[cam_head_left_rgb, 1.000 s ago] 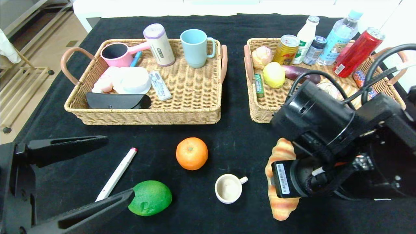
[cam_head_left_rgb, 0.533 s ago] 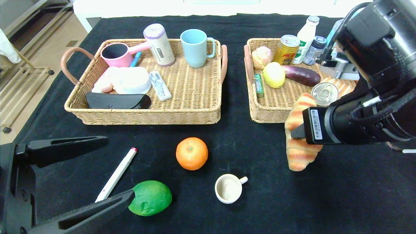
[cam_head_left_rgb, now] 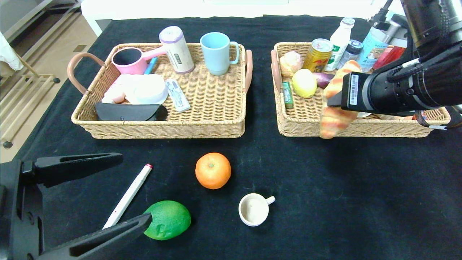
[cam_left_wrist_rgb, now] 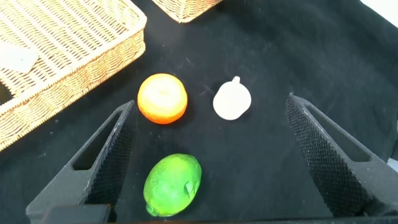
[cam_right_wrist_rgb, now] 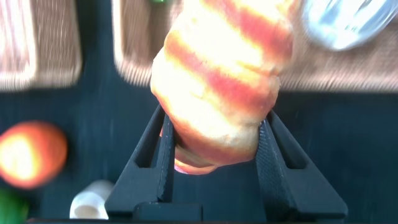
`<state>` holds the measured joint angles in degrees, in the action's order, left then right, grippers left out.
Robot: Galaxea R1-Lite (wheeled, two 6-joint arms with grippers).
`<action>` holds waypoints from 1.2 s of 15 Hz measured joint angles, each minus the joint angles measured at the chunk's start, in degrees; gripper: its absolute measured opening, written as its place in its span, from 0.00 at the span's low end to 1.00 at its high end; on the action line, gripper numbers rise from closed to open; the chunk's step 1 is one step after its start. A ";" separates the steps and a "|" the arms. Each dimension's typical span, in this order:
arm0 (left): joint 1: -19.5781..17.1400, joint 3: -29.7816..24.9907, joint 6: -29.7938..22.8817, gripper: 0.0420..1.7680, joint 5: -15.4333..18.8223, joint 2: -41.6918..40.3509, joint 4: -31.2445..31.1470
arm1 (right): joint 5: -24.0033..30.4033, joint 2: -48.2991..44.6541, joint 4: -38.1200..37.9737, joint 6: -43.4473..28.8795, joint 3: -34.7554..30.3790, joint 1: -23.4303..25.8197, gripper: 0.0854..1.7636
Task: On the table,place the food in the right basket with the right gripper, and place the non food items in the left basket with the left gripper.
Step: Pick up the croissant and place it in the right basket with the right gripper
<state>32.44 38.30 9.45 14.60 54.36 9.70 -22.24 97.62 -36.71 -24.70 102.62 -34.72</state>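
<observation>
Left end effector [cam_head_left_rgb: 108,196] waits spread open over the near worktop [cam_head_left_rgb: 325,202] by pen [cam_head_left_rgb: 127,196] and lime [cam_head_left_rgb: 167,220] — right end effector [cam_head_left_rgb: 334,102], clamped on the croissant [cam_head_left_rgb: 334,115], has carried it up to the right basket's [cam_head_left_rgb: 397,126] front rim — release seems next

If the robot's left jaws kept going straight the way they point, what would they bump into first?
Probably the green fruit. The open left gripper points across the table, and in the left wrist view the fruit lies nearest between its jaws. The orange and small white cup lie farther on. Height is unclear, so it might pass above.
</observation>
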 joint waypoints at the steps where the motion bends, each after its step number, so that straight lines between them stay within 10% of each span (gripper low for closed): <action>1: -0.02 0.00 0.17 0.97 0.00 -0.01 -0.09 | 0.00 0.37 2.76 0.45 0.02 1.04 0.44; 18: -0.09 0.23 0.33 0.97 -0.02 -1.57 0.60 | -0.06 6.23 21.60 5.60 -0.77 10.72 0.44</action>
<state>32.35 38.53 9.78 14.58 52.79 10.30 -22.30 103.85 -15.10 -19.10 101.85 -24.00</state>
